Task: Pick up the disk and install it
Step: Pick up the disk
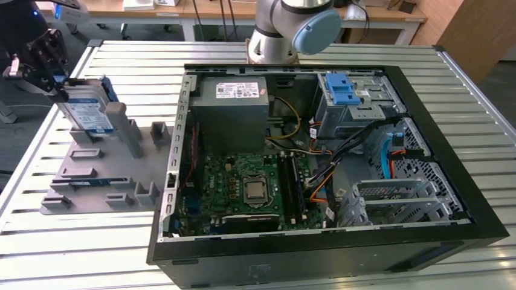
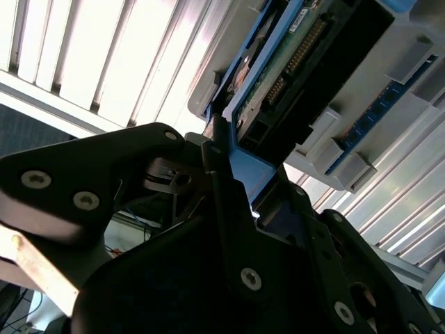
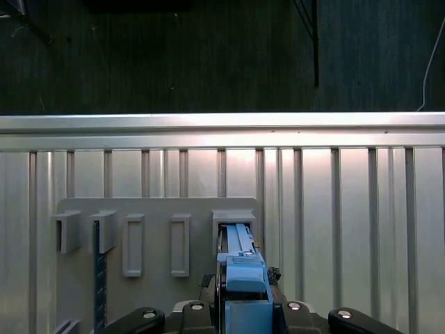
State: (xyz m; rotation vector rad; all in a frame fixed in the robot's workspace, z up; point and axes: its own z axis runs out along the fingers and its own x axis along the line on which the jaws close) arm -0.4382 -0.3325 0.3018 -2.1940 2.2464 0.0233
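A: Exterior view first. What carries everything?
B: A slatted metal table (image 1: 81, 241). An open black computer case (image 1: 322, 257) lies on its side across the table's middle and reaches towards the edge on the exterior view's right, with the motherboard facing up.
A: And beside the case?
B: A grey slotted holder (image 1: 96, 175) lies flat between the case and the table's edge on the exterior view's left.
A: Where is the disk?
B: The disk (image 1: 87, 112) stands upright on edge at the holder's far corner, close to grey posts, with its label showing. Whether its lower edge rests in the slot, I cannot tell.
A: And the gripper?
B: The gripper (image 1: 58, 89) is at the disk's top edge, reaching down from above. In the second wrist view its black fingers (image 2: 217, 188) are pressed narrowly onto the disk's blue bracket (image 2: 247, 170). In the first wrist view the bracket sits between them, so they are holding the disk.
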